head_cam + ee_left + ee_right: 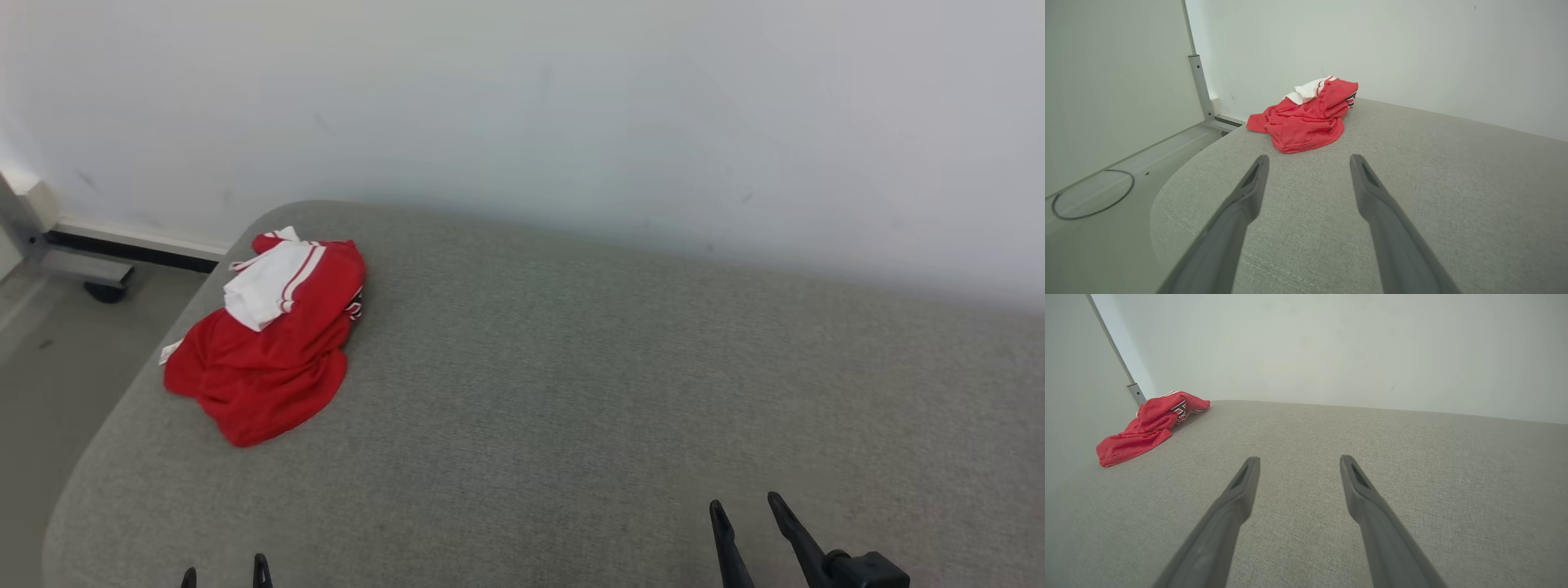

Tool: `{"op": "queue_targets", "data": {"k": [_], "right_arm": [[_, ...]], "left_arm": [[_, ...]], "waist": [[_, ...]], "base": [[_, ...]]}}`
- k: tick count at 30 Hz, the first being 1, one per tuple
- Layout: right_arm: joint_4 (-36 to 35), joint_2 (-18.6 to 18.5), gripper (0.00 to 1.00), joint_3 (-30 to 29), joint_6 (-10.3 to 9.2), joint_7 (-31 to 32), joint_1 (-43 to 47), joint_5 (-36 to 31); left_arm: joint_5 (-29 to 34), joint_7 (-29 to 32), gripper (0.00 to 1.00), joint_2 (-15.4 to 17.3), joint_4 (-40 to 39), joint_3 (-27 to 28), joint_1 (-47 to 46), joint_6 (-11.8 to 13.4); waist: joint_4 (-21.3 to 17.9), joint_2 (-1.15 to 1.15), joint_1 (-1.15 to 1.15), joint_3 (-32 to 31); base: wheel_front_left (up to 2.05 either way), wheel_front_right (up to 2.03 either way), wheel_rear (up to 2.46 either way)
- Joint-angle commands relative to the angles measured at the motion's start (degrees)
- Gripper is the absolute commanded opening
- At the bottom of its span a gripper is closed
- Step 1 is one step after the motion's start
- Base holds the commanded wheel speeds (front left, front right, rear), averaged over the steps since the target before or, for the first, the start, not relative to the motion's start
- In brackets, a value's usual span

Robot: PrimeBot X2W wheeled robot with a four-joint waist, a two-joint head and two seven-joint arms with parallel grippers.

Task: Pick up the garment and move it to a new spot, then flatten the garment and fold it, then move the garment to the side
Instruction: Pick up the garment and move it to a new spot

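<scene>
Crumpled garment (269, 343) at ten o'clock, both sets of jaws released.

Head view: I see the red-and-white garment bunched at about ten o'clock on the grey cushion (571, 367), close to its rounded left edge; my left gripper (225, 570) peeks in at seven o'clock and my right gripper (745, 502) at five o'clock, both well apart from the cloth. Left wrist view: the left fingers (1237, 212) stand spread wide with nothing between them, and the garment (1306, 122) lies ahead at twelve o'clock, near the pale wall (1412, 49). Right wrist view: the right fingers (1380, 522) are likewise spread and empty above the cushion, with the garment (1143, 433) off at ten o'clock.
</scene>
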Motion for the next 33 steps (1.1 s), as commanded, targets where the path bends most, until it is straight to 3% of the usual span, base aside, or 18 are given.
{"op": "queue_targets", "data": {"k": [1,8,20,33], "right_arm": [[0.25,0.18,1.00,0.38,-0.12,-0.20,0.03,0.52],[0.73,0.17,1.00,1.63,-0.12,-0.35,-0.55,0.80],[0.79,0.18,1.00,2.12,-0.12,-0.28,-0.09,1.49],[-3.50,0.16,1.00,3.10,-0.12,3.07,0.24,-1.47]], "left_arm": [[0.33,-0.18,1.00,-0.06,0.02,0.30,0.61,-0.08],[0.78,-0.18,1.00,-0.06,-0.28,1.52,1.62,0.44],[-2.13,-0.18,1.00,-0.07,2.10,1.61,-1.33,2.34],[-4.84,6.29,1.00,2.28,15.33,0.59,-23.41,-0.39]], "waist": [[4.54,0.00,0.00,-0.86],[7.50,0.00,0.00,-1.04],[7.90,0.00,0.00,-0.48],[6.91,0.00,0.00,4.39]], "base": [[0.00,0.00,0.00],[0.00,0.00,0.00],[0.00,0.00,0.00],[0.00,0.00,0.00]]}}
